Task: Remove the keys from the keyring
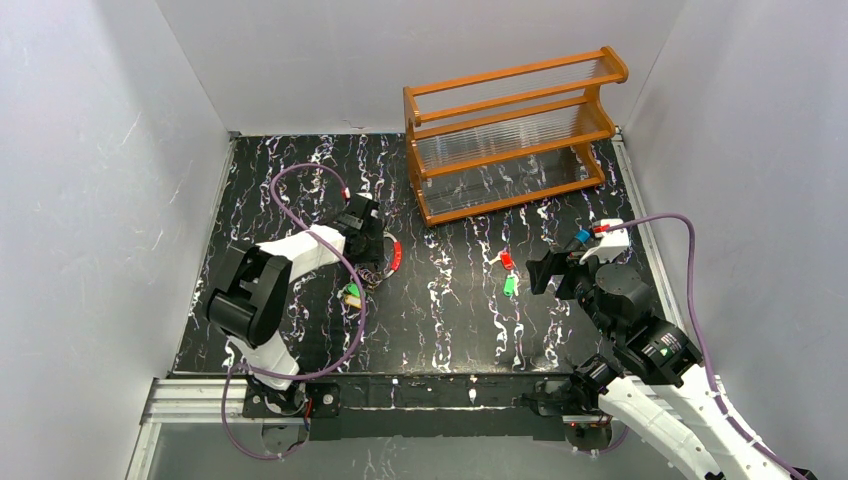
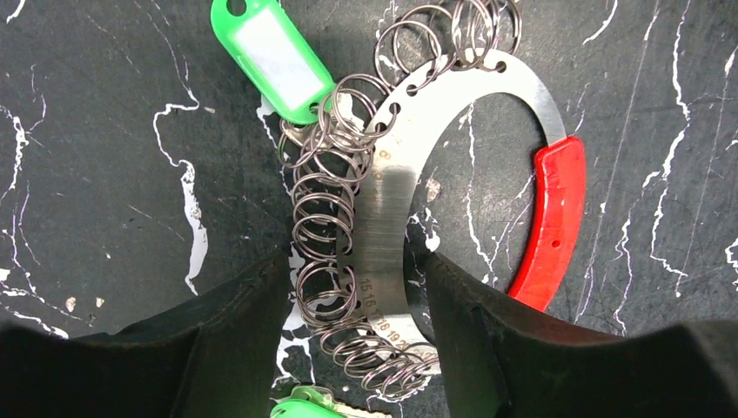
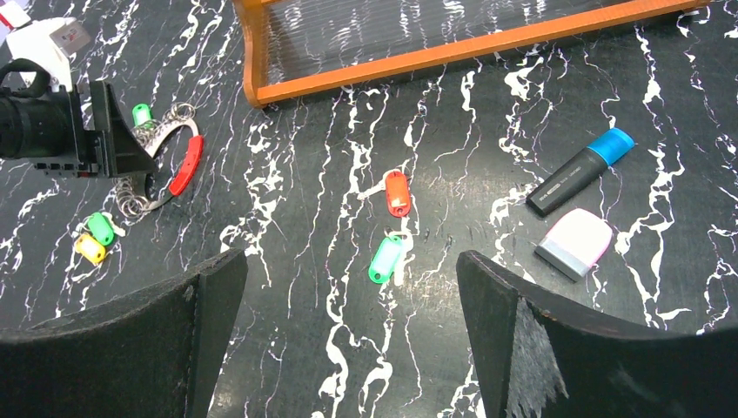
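The keyring [image 2: 387, 218] is a flat silvery band with a red segment [image 2: 553, 222] and many small wire rings, lying on the black table. It also shows in the top view [image 1: 388, 262] and the right wrist view [image 3: 178, 161]. My left gripper [image 2: 357, 279] is closing on its band and rings. One green key [image 2: 274, 57] hangs on a small ring. A green key [image 3: 100, 228] and a yellow key [image 3: 90, 250] lie by the ring; I cannot tell if they are attached. A red key [image 3: 396, 192] and a green key [image 3: 385, 259] lie loose mid-table. My right gripper [image 3: 350, 261] is open and empty, just short of them.
An orange wooden rack [image 1: 515, 135] stands at the back of the table. A black marker with a blue cap [image 3: 581, 171] and a white and pink block [image 3: 574, 244] lie right of the loose keys. Grey walls close in the table on three sides.
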Motion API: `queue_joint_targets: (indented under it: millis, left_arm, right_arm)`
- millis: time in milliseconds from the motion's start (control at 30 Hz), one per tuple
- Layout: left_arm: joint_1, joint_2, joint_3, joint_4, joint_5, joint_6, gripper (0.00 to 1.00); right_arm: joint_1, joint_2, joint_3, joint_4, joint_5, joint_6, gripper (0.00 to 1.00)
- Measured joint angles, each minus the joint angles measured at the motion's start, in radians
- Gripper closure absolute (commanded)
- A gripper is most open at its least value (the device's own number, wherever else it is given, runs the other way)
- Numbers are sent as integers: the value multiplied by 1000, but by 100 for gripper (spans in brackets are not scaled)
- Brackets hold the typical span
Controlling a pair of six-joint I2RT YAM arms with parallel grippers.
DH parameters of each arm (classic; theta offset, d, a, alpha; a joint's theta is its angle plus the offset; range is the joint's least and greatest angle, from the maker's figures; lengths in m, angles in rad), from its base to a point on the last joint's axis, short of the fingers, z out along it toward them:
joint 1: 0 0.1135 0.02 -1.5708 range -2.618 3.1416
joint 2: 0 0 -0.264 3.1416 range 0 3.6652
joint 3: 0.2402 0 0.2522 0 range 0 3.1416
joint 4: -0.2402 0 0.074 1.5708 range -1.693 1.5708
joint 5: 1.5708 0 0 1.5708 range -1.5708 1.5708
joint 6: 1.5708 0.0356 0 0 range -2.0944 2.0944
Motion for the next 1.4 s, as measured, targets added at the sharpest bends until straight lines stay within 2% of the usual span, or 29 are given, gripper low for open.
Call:
queue_joint_targets:
  millis: [100, 233, 367, 533, 700, 800, 967, 1067, 1200, 1400]
  left_arm:
    - [-8, 5, 0, 8, -2, 9, 51]
    - [-45, 21, 14, 15, -20, 16, 68]
    - [-110, 43, 37, 23, -34, 20, 78]
    - [-212, 55, 49, 30, -39, 48, 84]
    - [-327, 64, 67, 26, -7, 132, 85]
    - [-379, 64, 68, 31, 47, 201, 80]
    - [-405, 32, 38, 40, 117, 273, 53]
    - [-405, -9, 17, 26, 121, 273, 46]
    - [-404, -90, 7, 14, 105, 217, 42]
    - [-404, -185, -26, -6, 95, 76, 41]
  right_arm:
    - [0, 0, 0, 0, -3, 0, 1]
    - [0, 0, 0, 0, -10, 0, 1]
    - [0, 0, 0, 0, -19, 5, 1]
    - [0, 2, 0, 0, -32, 11, 1]
    - [0, 25, 0, 0, -53, 15, 1]
    - [0, 54, 0, 1, -74, 18, 1]
    - [0, 120, -5, 25, -131, 24, 1]
    - [0, 179, -11, 53, -172, 24, 1]
    - [0, 297, -12, 98, -233, 20, 2]
    - [0, 584, -7, 183, -307, -3, 9]
